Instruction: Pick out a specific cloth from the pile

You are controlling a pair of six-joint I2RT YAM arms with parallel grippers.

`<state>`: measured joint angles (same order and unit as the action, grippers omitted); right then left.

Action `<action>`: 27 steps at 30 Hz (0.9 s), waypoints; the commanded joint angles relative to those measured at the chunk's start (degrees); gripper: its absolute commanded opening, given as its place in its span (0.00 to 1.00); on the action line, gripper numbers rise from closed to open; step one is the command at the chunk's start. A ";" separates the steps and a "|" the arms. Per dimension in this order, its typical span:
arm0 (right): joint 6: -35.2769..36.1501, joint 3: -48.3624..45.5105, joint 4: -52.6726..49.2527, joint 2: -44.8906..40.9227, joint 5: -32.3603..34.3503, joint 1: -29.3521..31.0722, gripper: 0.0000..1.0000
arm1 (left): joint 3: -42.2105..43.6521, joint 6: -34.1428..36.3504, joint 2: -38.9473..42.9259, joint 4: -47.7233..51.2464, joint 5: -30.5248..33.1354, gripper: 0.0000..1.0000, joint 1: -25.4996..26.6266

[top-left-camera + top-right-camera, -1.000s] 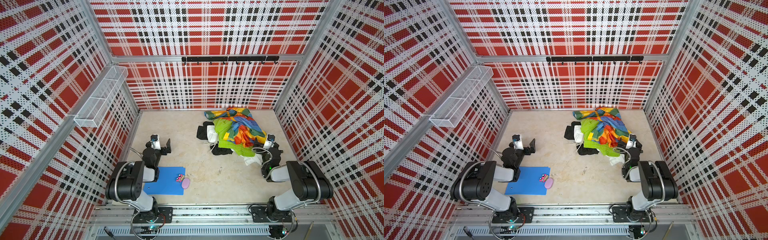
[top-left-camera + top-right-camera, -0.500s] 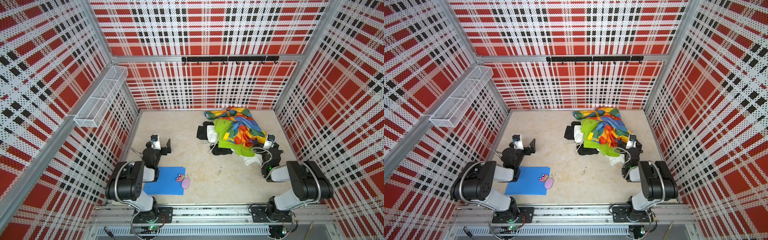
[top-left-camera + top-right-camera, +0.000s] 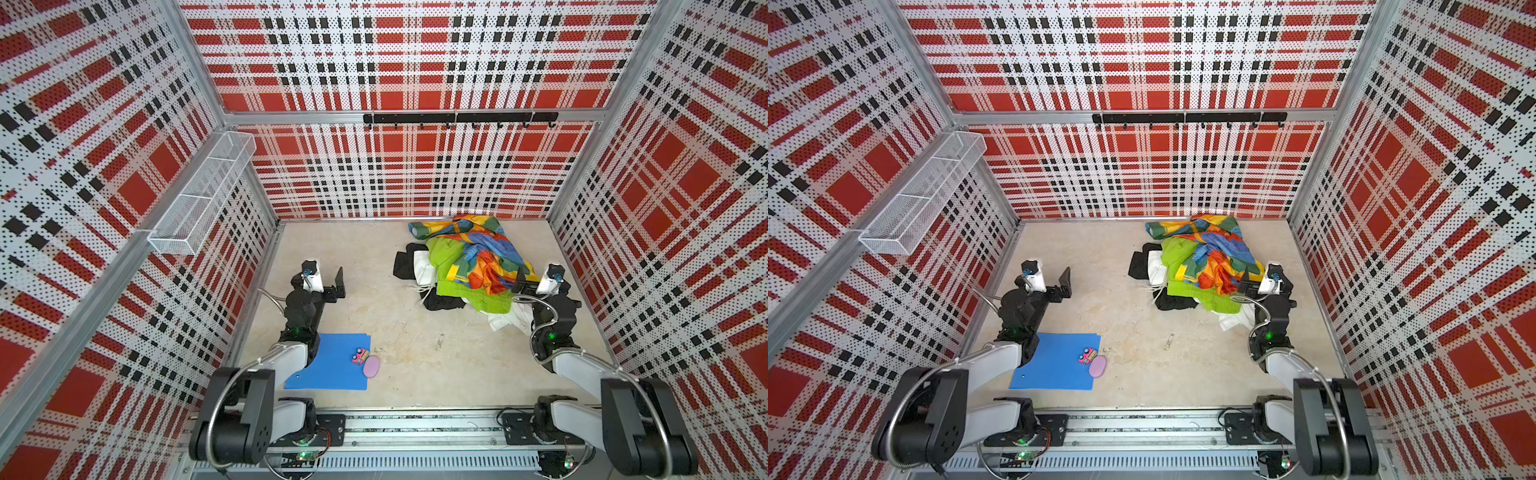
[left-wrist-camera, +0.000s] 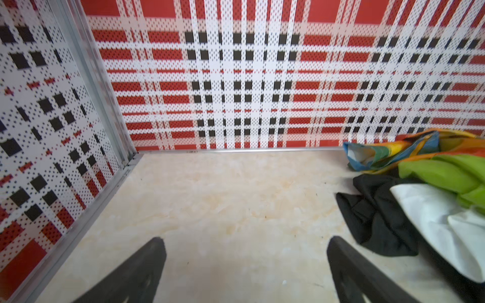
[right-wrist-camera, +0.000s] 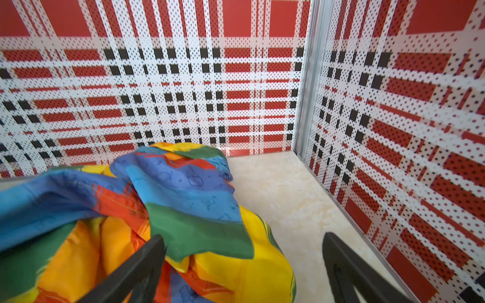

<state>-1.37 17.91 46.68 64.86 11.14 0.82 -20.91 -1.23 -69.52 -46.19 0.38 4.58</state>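
Near the counter's left edge, the left gripper stands wide open over bare surface, holding nothing. A blue folder lies by the front-left corner. Toward the back-right corner sits the pile. The black cloth pokes out from its left side, under a white piece. At the pile's right side, the right gripper gapes open and empty, one jaw against the rainbow fabric.

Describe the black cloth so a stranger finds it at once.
Find the pile near the back right corner. The black cloth pokes out at its left edge, beneath the white cloth and the lime green cloth. It alone is plain black.
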 commanded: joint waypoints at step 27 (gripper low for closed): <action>-23.33 32.24 -36.32 -5.53 -14.56 8.50 1.00 | -47.17 -11.78 -1.74 61.21 -33.28 0.99 7.37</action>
<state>-24.99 47.35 9.19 57.95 -1.83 7.05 -64.73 -14.90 -69.41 6.96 -23.49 12.82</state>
